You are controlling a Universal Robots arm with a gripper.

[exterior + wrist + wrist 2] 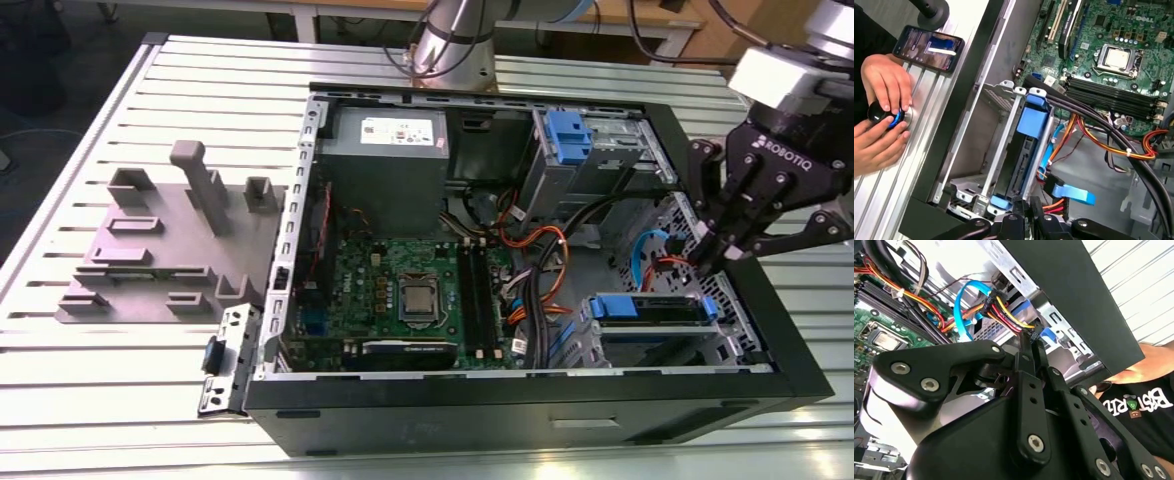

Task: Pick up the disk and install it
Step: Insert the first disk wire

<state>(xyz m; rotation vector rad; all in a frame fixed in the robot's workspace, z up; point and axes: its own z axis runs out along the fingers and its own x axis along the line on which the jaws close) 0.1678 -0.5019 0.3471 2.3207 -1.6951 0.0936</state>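
Disk (647,310), one of it in its blue carrier, sits in the metal drive cage (999,130) in the corner of the case at the exterior view's right; in the first wrist view it (1030,125) lies slotted between the cage's rails. My claw (721,250) hangs just above that corner, over the case's edge. Its fingers (1026,370) are drawn together, and whether they pinch anything I cannot tell. One slatted metal table (80,400) carries everything. On it lies one open black computer case (534,420). Beside it, toward the exterior view's left, stands one grey moulded fixture (147,260). Inside the case I count one green motherboard (387,270) and one grey power supply box (387,150), with a bundle of orange, yellow and black wires running toward the cage. A second blue carrier (567,135) stands in the bay at the far side of the case. Two hands of a person (884,80) (876,145) rest on the table outside the case wall, both on one round black knob (879,112). Just beyond them lies one phone (928,46), screen up.
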